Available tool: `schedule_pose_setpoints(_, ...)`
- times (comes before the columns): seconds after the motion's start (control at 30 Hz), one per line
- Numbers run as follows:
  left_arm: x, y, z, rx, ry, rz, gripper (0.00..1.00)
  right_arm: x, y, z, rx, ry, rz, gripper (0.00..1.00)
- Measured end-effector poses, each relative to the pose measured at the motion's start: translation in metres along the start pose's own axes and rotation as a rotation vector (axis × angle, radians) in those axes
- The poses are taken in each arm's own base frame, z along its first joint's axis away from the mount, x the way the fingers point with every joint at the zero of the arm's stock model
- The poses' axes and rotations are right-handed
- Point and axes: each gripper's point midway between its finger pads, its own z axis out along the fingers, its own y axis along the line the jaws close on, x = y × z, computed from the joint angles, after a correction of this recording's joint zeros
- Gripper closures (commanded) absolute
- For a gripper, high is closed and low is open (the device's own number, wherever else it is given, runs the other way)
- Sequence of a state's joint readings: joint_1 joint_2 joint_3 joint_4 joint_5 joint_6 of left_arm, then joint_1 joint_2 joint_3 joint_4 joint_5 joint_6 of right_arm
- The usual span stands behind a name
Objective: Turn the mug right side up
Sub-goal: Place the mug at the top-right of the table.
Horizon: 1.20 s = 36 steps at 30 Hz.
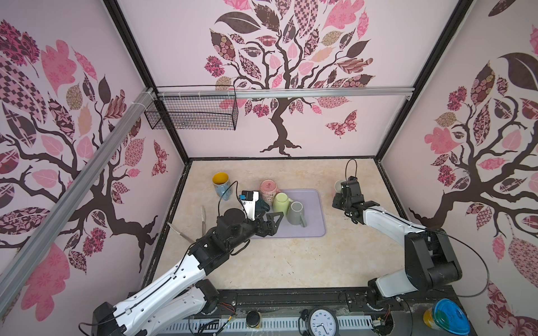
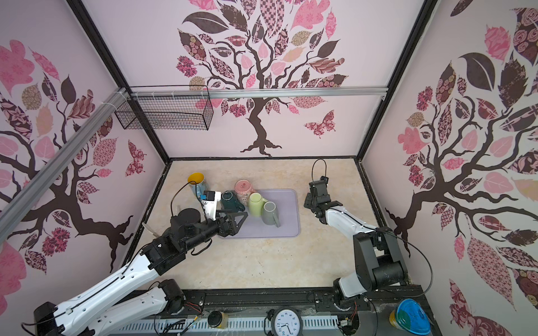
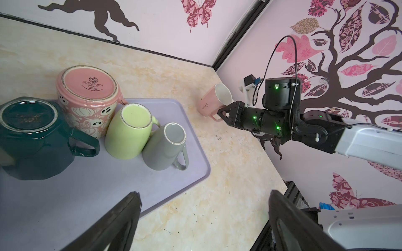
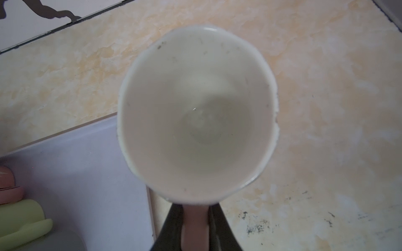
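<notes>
A pink mug [image 3: 208, 103] with a white inside [image 4: 195, 113] is on the right of the counter, off the tray, mouth upward and leaning a little. My right gripper [image 4: 195, 209] is shut on its pink handle. In a top view only the mug's pale mouth [image 1: 338, 185] shows beside the right wrist. Whether its base rests on the counter I cannot tell. My left gripper [image 3: 204, 195] hangs open and empty over the front edge of the lilac tray [image 3: 65, 195]; both top views show it [image 1: 275, 218] [image 2: 237, 216].
Upside down on the tray [image 1: 311, 229] stand a dark green mug [image 3: 32, 139], a patterned pink mug [image 3: 87, 102], a lime mug [image 3: 128, 134] and a grey mug [image 3: 165, 150]. A blue mug with a yellow inside [image 1: 220, 184] stands upright at back left. Utensils [image 1: 203, 216] lie left.
</notes>
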<state>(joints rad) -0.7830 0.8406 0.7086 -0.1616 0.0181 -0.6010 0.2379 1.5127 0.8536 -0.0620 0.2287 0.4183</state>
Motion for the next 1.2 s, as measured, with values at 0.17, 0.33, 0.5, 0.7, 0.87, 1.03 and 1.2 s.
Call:
schedule_pose_setpoints(0.17,0.003,0.006,-0.001,-0.025,0.004,-0.001,0.05,-0.004,0.002,0.012,0.011,-0.004,-0.002,1.00)
schedule_pose_setpoints(0.33,0.005,0.012,-0.003,-0.054,0.011,-0.002,0.05,-0.010,0.004,0.022,0.009,-0.024,0.005,1.00)
schedule_pose_setpoints(0.5,0.002,0.012,-0.008,-0.055,-0.004,-0.002,0.05,-0.014,0.006,0.028,0.005,-0.039,0.013,1.00)
schedule_pose_setpoints(0.7,0.002,0.014,-0.009,-0.065,-0.003,-0.002,0.05,-0.016,0.008,0.032,0.002,-0.047,0.025,1.00)
schedule_pose_setpoints(0.87,0.004,0.016,-0.006,-0.075,0.005,-0.002,0.05,-0.019,0.008,0.034,0.003,-0.052,0.030,0.71)
schedule_pose_setpoints(1.03,0.007,0.018,-0.004,-0.082,0.015,-0.002,0.05,-0.023,0.006,0.034,0.008,-0.061,0.030,0.38)
schedule_pose_setpoints(1.2,0.011,0.020,-0.001,-0.091,0.031,-0.002,0.05,-0.024,0.006,0.034,0.009,-0.066,0.029,0.17)
